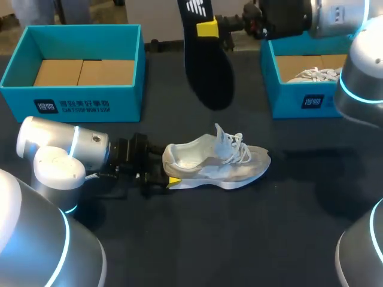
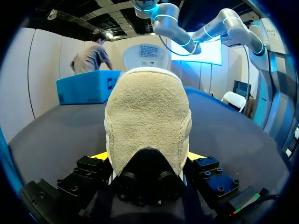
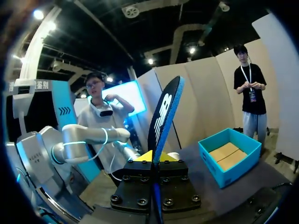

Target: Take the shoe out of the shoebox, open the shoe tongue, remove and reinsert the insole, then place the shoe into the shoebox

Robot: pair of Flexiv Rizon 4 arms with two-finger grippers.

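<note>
Black insole [image 1: 207, 66] is hanging wider end down above the counter [image 1: 251, 239], with the right gripper [image 1: 207, 28] clamping its narrow end. The left gripper [image 1: 164, 174] is pinching the heel of the pale sneaker [image 1: 215, 161], which is sitting upright on the counter. Judgement: reinsertion is pending. The wider end should be entering the collar first, at a shallow angle, while the left gripper is bracing the sneaker.
</note>
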